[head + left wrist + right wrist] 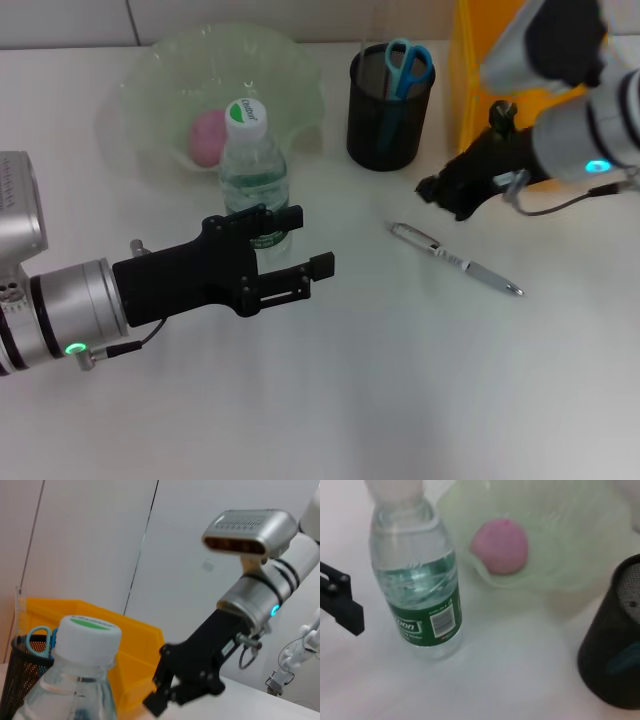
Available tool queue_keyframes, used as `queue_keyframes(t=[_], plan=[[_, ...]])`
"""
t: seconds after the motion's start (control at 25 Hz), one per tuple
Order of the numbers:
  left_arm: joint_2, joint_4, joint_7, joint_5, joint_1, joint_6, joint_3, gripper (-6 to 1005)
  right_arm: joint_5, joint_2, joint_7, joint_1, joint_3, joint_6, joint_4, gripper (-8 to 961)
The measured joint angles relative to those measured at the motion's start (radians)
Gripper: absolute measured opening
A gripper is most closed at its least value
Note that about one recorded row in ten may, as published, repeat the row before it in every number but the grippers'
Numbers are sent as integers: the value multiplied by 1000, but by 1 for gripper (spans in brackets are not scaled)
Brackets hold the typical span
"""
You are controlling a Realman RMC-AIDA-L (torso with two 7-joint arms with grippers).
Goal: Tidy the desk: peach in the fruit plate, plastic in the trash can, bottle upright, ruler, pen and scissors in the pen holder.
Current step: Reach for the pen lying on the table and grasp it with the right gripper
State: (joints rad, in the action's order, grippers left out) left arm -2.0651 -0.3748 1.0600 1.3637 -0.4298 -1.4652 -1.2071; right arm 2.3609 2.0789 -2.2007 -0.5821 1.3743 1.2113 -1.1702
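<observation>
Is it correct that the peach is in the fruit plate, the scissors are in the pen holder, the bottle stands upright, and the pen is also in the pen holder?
Not fully. The pen is not in the pen holder; the head view shows it lying on the desk in front of the holder. The rest holds: peach in the fruit plate, scissors in the holder, bottle upright.

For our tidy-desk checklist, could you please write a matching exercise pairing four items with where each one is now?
Items:
1. peach
2. scissors
3. pen
4. bottle

Places:
A. lying flat on the desk
B. standing upright at the left claw
C. in the fruit plate
D. in the pen holder

Pairs: 1-C, 2-D, 3-A, 4-B
</observation>
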Motion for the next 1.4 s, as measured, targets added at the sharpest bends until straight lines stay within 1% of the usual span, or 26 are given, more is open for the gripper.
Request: queue_keyframes(t=[0.12,0.28,0.72,0.96,1.12,1.28,1.4], plan=[[0,-1,0,0,-2,0,0,755,-2,0,0,24,-28,32,-50,45],[1,-1,0,0,-4,0,0,755,-4,1,1,31,-36,49,-58,-2],[0,-1,2,0,-1,-19,0,755,-5,0,-7,22,-37,88,-53,10],[-1,-1,2,0,-1,-24,0,755,-3,0,-26,7,-62,134,-50,16],[-1,-1,3,0,0,-27,-2,755,4,1,-54,2,-64,138,-49,20],[-1,-1,3,0,4,-29,-3,755,46,0,-98,-18,-58,146,-45,151],[-1,0,3,0,6,-33,-4,755,85,0,-135,-50,-56,188,-36,246]])
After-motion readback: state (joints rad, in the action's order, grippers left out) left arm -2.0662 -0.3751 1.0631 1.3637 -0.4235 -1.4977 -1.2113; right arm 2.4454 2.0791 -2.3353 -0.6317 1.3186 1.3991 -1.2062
